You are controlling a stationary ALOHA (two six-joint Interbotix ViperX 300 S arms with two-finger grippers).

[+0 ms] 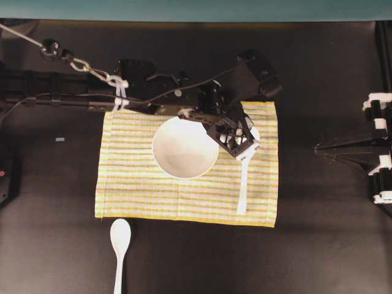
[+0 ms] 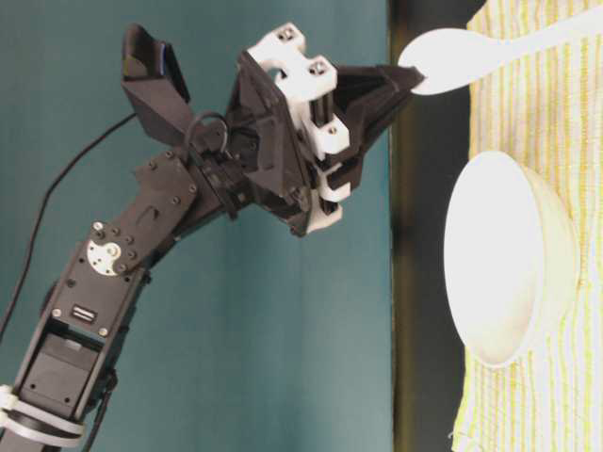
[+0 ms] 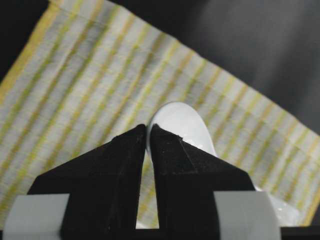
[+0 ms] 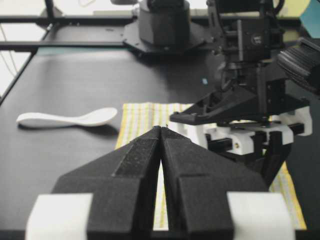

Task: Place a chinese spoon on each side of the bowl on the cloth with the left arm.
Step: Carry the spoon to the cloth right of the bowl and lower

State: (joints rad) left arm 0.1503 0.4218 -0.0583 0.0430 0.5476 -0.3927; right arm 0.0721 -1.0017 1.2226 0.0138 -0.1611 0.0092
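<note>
Black fingers [image 3: 125, 170] of the left hand [image 3: 148, 131] pinch a white spoon [image 3: 182, 125], leaving its handle in view.

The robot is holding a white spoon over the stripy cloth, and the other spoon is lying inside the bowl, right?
Not quite. The other spoon lies on the black table, off the cloth, as the overhead view shows. The bowl has nothing in it. The left gripper does hold a white spoon.

You have a matte black worktop [image 1: 318, 245] under everything, bare over most of its surface. A teal wall [image 1: 196, 9] runs along its far edge. Near the worktop's left edge lies a tiny pale-blue scrap [image 1: 59, 139], too small to identify.
</note>
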